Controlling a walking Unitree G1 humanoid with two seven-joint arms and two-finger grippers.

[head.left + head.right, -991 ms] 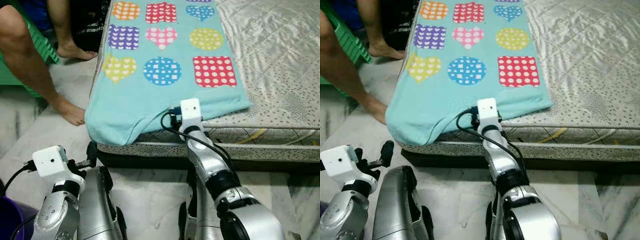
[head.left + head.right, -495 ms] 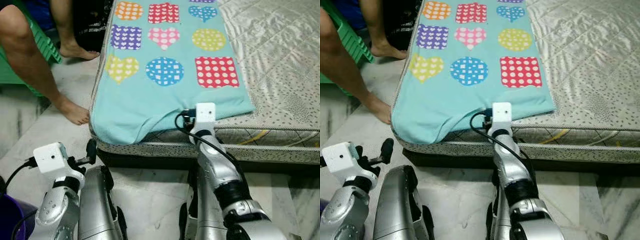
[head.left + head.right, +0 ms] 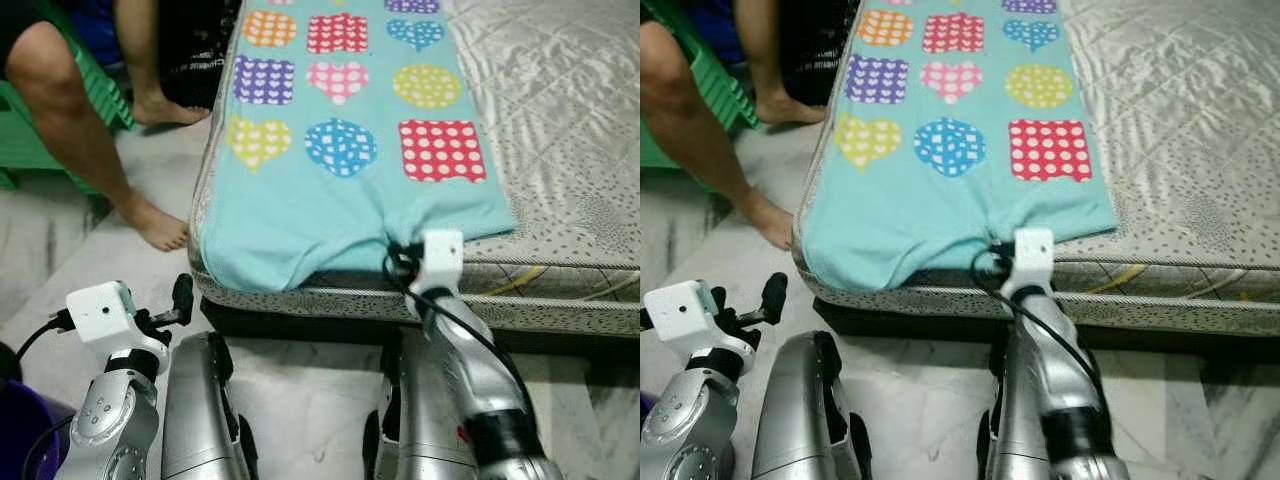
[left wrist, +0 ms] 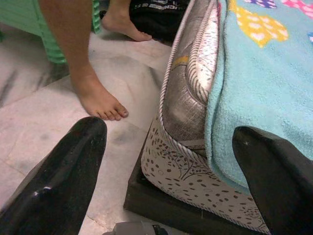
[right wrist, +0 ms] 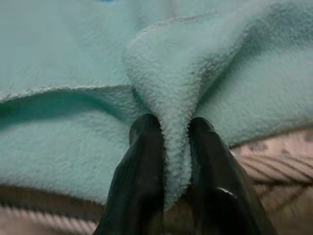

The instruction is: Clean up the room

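1. On the bed's near edge, the right gripper [image 5: 175, 142] has its fingers [image 5: 142, 161] pressed together on a fold of the turquoise blanket [image 3: 330, 205], pinching the hem where it bunches up at the mattress [image 3: 560, 120] border.
2. The blanket looks soft, light and limp, a fleecy cloth that will sag and drape rather than keep any shape. It will probably drag against the quilted mattress cover when pulled, so one pinched point is likely to draw the cloth into a peak instead of shifting it evenly.
3. A hem or corner seems the best place to take hold, since the doubled edge gives the fingers something thick to bite. The present grip sits on the near hem, right of the blanket's middle; the near-left corner [image 3: 235, 275], which droops over the mattress side, would suit a second grip.
4. The blanket is pale turquoise, printed with rows of bright hearts, circles and squares in orange, red, purple, pink, yellow and blue, each dotted white. It lies flat along the left side of the bed, with grey quilted mattress beside it.
5. The left gripper [image 4: 171, 171] hangs low near the bed's corner with its fingers spread wide, holding nothing.
6. A person's bare leg [image 3: 95, 150] and foot rest on the marble floor [image 3: 60, 270] to the left, close to the bed.
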